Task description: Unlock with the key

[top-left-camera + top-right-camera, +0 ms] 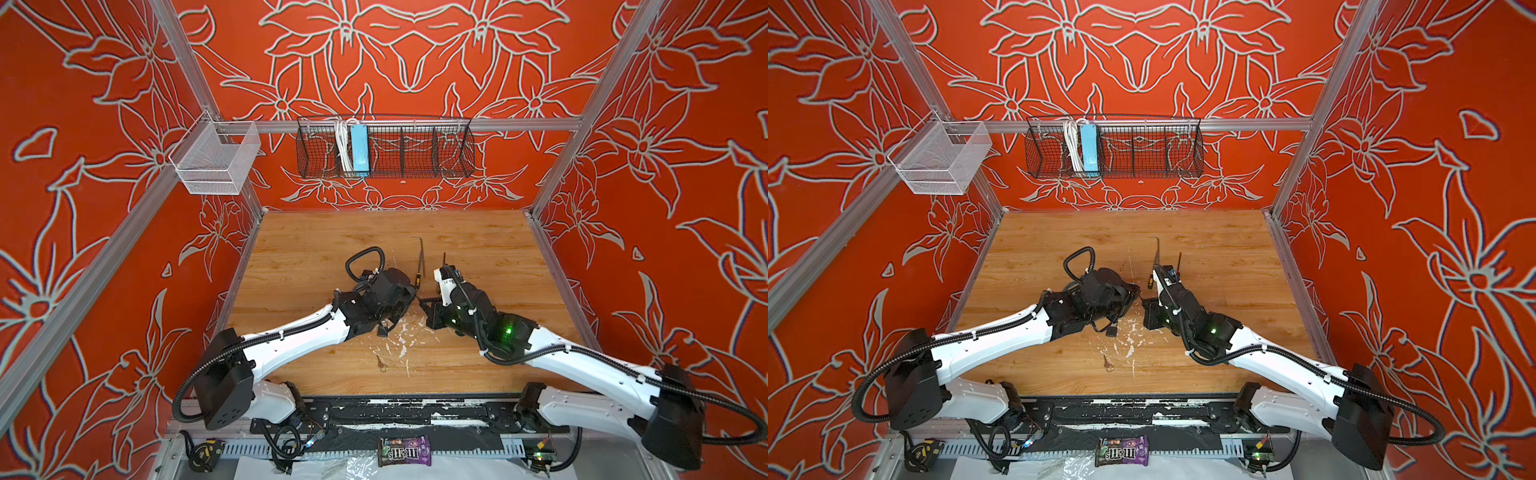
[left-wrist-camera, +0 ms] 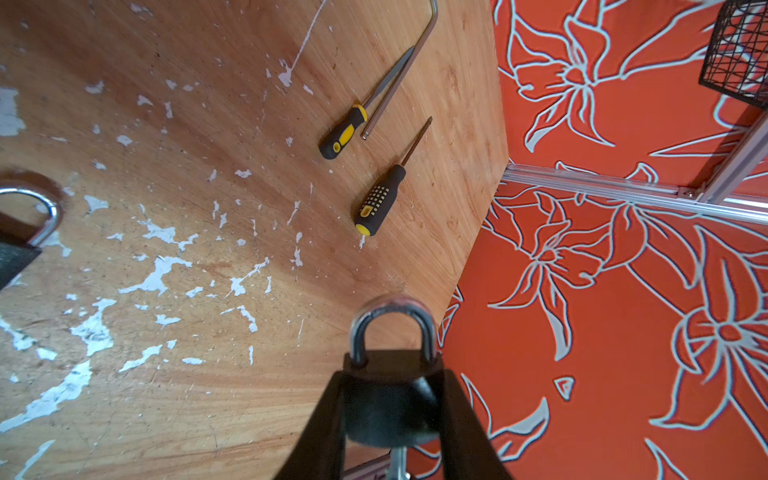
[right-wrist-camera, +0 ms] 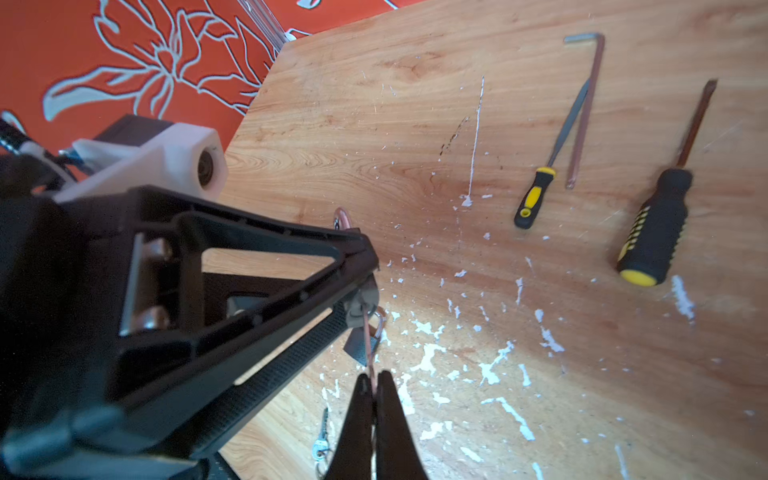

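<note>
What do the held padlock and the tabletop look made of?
Padlock: matte black body, coated metal or plastic, unclear; shackle polished metal, mirror glints. Tabletop: wood-grain surface, probably laminate, since white patches show where it has chipped.

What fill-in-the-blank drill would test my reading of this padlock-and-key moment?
1. The left gripper is shut on a black ___.
2. The right gripper pinches a thin ___.
3. The hex key lies on the ___.
4. The blue power strip sits in the ___ wire basket.
Missing: padlock; key; table; black.
</note>
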